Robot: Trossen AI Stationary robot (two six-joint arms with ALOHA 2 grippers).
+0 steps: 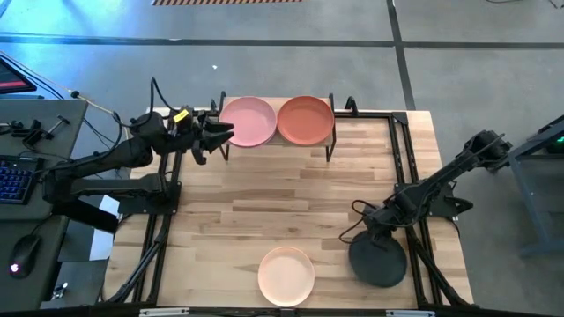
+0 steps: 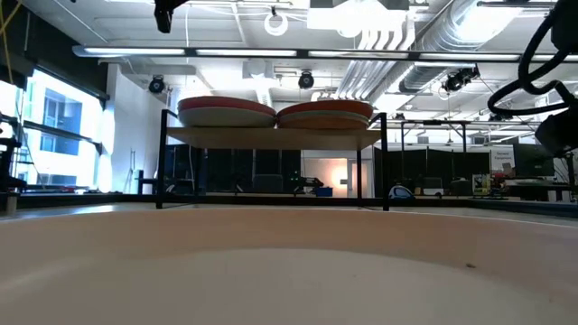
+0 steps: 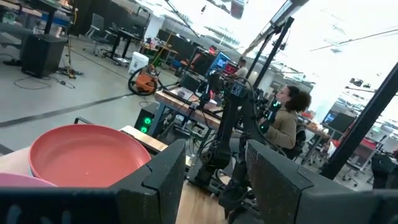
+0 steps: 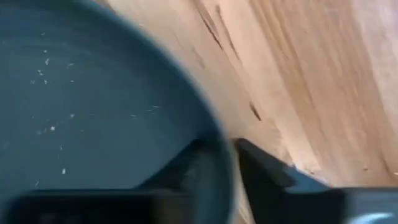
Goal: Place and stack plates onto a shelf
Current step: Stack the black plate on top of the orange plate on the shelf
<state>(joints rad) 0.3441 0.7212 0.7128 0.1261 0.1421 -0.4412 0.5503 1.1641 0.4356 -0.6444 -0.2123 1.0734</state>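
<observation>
The shelf point(image 2: 271, 137), a light wood top on thin black legs, carries two plate stacks side by side, a pink-rimmed stack point(image 2: 226, 112) and an orange-rimmed stack point(image 2: 325, 114), their rims nearly touching.

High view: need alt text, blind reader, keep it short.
On a wooden table, a small wood-topped shelf at the far edge holds a pink round plate and an orange round plate. The left gripper is beside the pink plate; the right gripper meets a black plate, near a cream-peach plate.

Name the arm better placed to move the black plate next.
Right. The right gripper is at the black plate, fingers straddling its rim in the right wrist view. The left gripper is far off, open beside the shelf.
</observation>
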